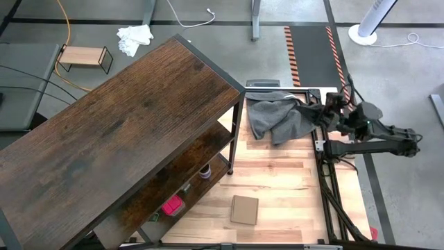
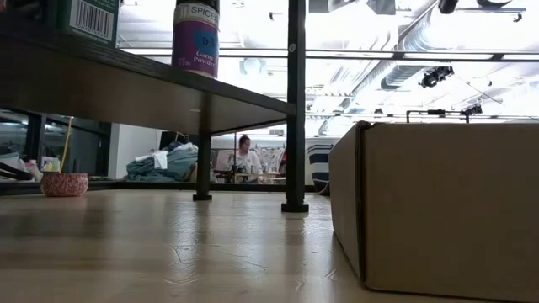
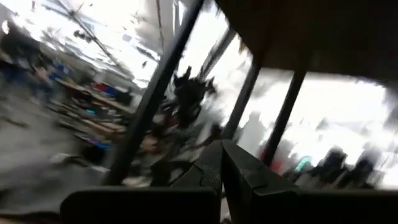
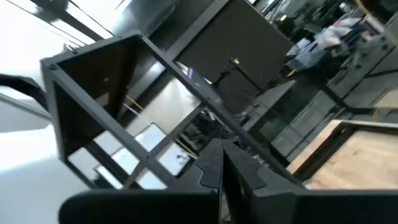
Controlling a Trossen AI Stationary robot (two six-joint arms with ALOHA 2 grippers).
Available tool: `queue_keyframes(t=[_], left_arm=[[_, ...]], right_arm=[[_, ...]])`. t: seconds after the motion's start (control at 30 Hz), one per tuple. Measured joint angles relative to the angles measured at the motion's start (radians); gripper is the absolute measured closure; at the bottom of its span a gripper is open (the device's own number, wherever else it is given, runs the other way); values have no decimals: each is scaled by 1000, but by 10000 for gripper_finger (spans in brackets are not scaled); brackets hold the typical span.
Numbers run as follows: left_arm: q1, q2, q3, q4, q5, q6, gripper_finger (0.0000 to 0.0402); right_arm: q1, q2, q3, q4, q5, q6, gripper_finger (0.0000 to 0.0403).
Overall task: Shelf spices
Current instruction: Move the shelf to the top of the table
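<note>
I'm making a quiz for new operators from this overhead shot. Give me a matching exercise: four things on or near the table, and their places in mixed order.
Things:
1. grey cloth
2. cardboard square
3. red spice box
4. right gripper

Places:
A. on a lower board of the shelf
B. flat on the light table, near its front edge
C. at the table's right edge, fingers shut
D. crumpled at the table's far side, beside the shelf's corner

Pairs: 1-D, 2-B, 3-A, 4-C
</note>
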Motion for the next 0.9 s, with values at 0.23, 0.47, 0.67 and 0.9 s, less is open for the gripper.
queue_keyframes(t=[0.23, 0.47, 0.67, 0.9], left_arm=[[0, 0, 1, 144, -245, -414, 400], [1, 1, 5, 167, -315, -512, 401], [-13, 60, 220, -342, -83, -639, 401], [-18, 283, 420, -833, 25, -653, 401]], right_arm=[[0, 100, 93, -10, 2, -77, 402], [0, 119, 100, -14, -19, -77, 402], [0, 119, 100, -50, -20, -78, 402], [0, 119, 99, -130, -20, -69, 402]])
